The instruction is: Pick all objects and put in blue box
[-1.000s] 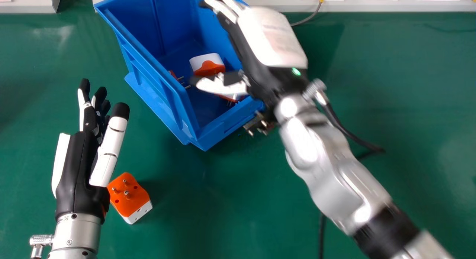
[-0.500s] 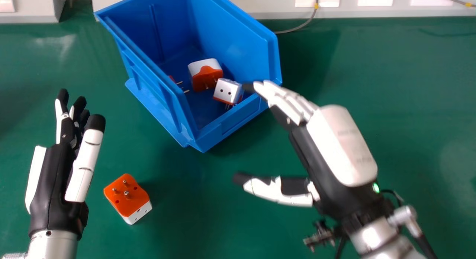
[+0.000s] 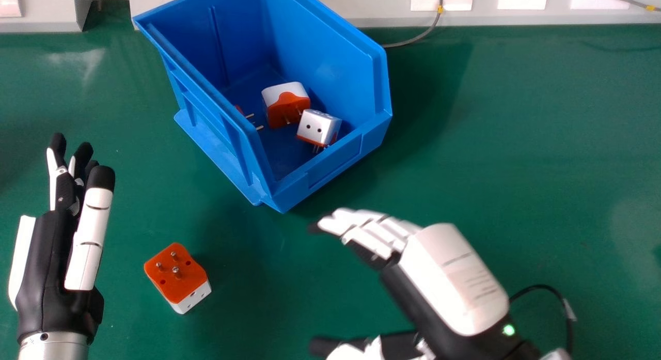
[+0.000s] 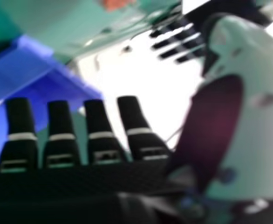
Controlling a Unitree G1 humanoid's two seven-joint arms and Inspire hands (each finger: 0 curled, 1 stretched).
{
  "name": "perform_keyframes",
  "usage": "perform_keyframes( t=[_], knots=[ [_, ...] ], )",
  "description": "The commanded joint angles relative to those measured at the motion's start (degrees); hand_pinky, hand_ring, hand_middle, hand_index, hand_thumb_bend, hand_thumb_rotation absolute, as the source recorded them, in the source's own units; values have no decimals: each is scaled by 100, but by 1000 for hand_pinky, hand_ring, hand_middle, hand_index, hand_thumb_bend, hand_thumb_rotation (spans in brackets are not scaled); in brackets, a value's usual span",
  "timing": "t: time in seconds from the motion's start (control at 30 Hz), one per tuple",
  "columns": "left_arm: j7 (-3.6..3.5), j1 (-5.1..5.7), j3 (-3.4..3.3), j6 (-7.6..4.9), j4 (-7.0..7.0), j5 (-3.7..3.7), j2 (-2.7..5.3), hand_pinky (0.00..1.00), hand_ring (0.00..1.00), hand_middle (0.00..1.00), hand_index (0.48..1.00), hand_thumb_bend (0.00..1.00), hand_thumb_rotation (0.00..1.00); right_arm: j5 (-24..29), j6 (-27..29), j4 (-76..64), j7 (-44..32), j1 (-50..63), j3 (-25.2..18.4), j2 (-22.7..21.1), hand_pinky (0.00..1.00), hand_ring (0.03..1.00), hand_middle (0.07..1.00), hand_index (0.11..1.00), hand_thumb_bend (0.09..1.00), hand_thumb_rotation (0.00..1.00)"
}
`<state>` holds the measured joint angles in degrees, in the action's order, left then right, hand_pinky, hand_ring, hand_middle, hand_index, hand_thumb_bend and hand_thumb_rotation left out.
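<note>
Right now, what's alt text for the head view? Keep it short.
An orange and white plug adapter lies prongs up on a green table, between the robot's open left hand and open right hand. Farther off stands a blue box with more adapters inside.

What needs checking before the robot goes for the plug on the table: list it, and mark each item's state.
1. Right hand open and holding nothing: ok.
2. Right hand over the loose plug: not ok, it is off to the plug's right in the head view.
3. Left hand clear of that plug: ok, a gap shows between them.
4. Box upright, with room inside: ok, part of its floor is bare.
5. All plugs boxed: not ok, this one lies on the table, pins up.
6. Plug within the right hand's reach: cannot tell.
</note>
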<state>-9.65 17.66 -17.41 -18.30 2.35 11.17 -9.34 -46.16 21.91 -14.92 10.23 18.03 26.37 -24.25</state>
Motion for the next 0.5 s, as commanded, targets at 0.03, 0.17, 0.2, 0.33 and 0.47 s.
perform_keyframes(
  t=[0.03, 0.17, 0.2, 0.33, 0.47],
  knots=[
    [26, -36, -79, -223, -7, 27, 24, 1000, 1000, 1000, 1000, 677, 838, -11, 306, 206, -9, -235, 166, 114, 691, 796, 816, 780, 379, 472],
    [65, -97, -83, -295, -124, -11, 15, 1000, 1000, 1000, 1000, 673, 837, -11, 436, 462, -213, -480, 420, 263, 665, 776, 795, 759, 378, 483],
    [71, -105, -83, -293, -142, -11, 12, 1000, 1000, 1000, 1000, 673, 837, 29, 483, 533, -261, -553, 480, 305, 665, 776, 795, 759, 378, 483],
    [93, -122, -95, -259, -167, 17, 9, 1000, 1000, 1000, 1000, 667, 837, 268, 602, 809, -665, -994, 715, 528, 647, 768, 784, 748, 373, 473],
    [129, -129, -86, -213, -155, 5, 9, 1000, 1000, 1000, 1000, 644, 835, 382, 378, 921, -1374, -1459, 882, 728, 632, 764, 780, 746, 414, 385]
  ],
)
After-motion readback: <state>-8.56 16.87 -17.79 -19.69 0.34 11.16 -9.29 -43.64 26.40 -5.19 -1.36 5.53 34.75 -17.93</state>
